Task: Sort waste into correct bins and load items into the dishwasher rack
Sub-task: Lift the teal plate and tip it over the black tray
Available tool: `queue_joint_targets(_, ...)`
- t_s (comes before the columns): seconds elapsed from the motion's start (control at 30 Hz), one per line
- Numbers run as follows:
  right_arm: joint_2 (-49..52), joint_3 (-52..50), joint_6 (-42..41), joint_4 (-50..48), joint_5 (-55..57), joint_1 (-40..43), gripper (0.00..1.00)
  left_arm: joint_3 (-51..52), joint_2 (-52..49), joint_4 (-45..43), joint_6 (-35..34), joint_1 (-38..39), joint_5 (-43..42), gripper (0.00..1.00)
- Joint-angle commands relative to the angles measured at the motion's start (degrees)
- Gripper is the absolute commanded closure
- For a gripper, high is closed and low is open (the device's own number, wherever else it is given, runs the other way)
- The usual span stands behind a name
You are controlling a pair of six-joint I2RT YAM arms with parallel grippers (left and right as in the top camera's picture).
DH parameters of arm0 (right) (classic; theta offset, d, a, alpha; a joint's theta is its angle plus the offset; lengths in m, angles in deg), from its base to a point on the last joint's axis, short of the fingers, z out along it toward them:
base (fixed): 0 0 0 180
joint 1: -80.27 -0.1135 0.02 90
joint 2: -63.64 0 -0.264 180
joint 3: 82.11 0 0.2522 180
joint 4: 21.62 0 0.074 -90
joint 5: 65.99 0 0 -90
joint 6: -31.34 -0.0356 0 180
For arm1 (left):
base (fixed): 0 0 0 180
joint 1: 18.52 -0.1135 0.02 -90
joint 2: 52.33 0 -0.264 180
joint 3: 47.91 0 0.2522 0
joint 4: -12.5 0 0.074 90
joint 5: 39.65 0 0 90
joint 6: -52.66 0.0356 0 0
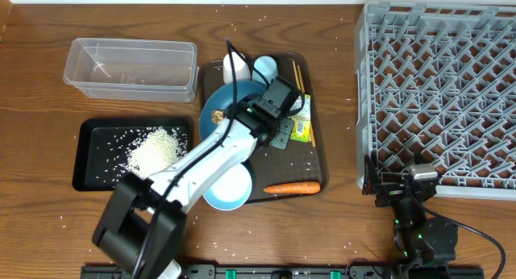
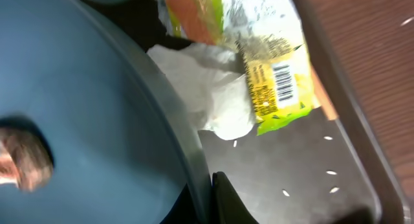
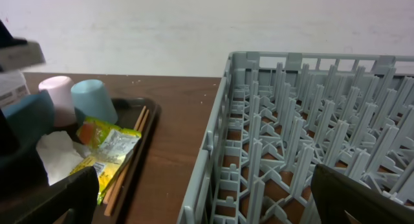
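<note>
My left gripper [image 1: 270, 127] is shut on the right rim of the large blue plate [image 1: 230, 102], which is held up above the dark brown tray. In the left wrist view the fingers [image 2: 210, 199] pinch the plate's rim [image 2: 97, 107]. The brown food lump [image 1: 216, 116] sits on the plate [image 2: 22, 160]. The crumpled wrapper [image 1: 301, 122] lies on the tray to the plate's right. The carrot [image 1: 292, 187] and the light-blue bowl [image 1: 228, 187] are at the tray's front. The white cup [image 1: 235, 67], light-blue cup [image 1: 265, 67] and chopsticks [image 1: 298, 76] are at its back. My right gripper [image 3: 213, 208] is open and empty by the grey rack [image 3: 304, 133].
The black tray [image 1: 93, 162] holds a pile of rice [image 1: 155, 148]. The clear container [image 1: 131, 68] stands behind it. The dishwasher rack [image 1: 439, 93] fills the right side. The brown serving tray [image 1: 314, 162] is in the middle. Loose rice grains are scattered on the table.
</note>
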Motion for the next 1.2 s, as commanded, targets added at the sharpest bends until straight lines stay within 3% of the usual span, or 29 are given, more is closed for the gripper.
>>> queue_joint_targets(0.0,-0.3,-0.1,-0.8,0.2,0.4,1.0,0.01,0.5,3.5,0.1,-0.5,-0.2,0.3,0.94)
queue_joint_targets(0.3,-0.3,-0.1,-0.8,0.2,0.4,1.0,0.01,0.5,6.3,0.3,-0.5,-0.2,0.3,0.94)
queue_joint_targets(0.63,-0.3,-0.1,-0.8,0.2,0.4,1.0,0.01,0.5,16.9,2.3,-7.5,-2.5,-0.2,0.94)
queue_joint_targets(0.83,-0.3,-0.1,-0.8,0.2,0.4,1.0,0.01,0.5,23.9,5.8,-9.5,-11.0,-5.5,0.94)
queue_joint_targets(1.03,-0.3,-0.1,-0.8,0.2,0.4,1.0,0.01,0.5,24.9,10.2,-9.2,-24.3,-17.8,0.94)
queue_joint_targets(1.17,-0.3,-0.1,-0.8,0.2,0.4,1.0,0.01,0.9,24.0,11.3,-5.5,-33.5,-28.8,0.94)
